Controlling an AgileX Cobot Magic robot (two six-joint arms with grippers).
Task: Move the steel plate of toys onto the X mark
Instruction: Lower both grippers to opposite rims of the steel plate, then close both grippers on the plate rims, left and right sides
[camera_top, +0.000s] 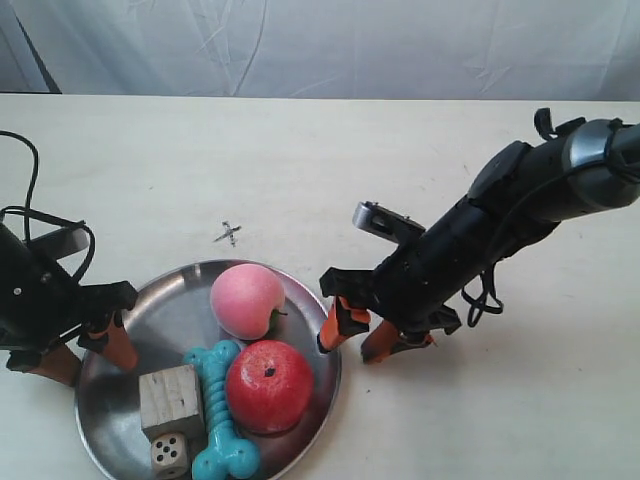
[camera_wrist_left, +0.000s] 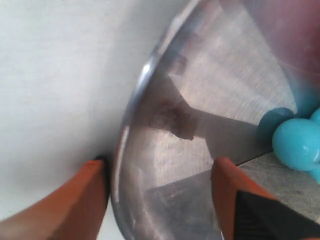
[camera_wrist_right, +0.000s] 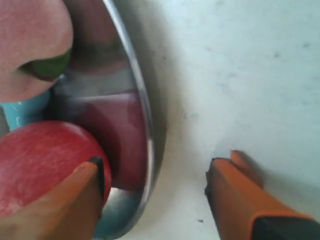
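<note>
The steel plate (camera_top: 180, 310) lies on the table near the front, holding a pink peach (camera_top: 246, 300), a red apple (camera_top: 268, 385), a turquoise bone (camera_top: 222, 410), a pale wooden cube (camera_top: 170, 400) and a small die (camera_top: 170, 453). The X mark (camera_top: 228, 234) is on bare table just beyond the plate's far rim. My left gripper (camera_top: 92, 352) (camera_wrist_left: 160, 167) is open and straddles the plate's (camera_wrist_left: 225, 90) left rim. My right gripper (camera_top: 347, 348) (camera_wrist_right: 157, 167) is open astride the right rim of the plate (camera_wrist_right: 142, 100), one finger by the apple (camera_wrist_right: 40, 165).
A white cloth backdrop (camera_top: 320, 40) closes the far side of the pale table (camera_top: 400, 150). Black cables (camera_top: 30, 215) loop by the left arm. The plate's near rim reaches the exterior view's bottom edge.
</note>
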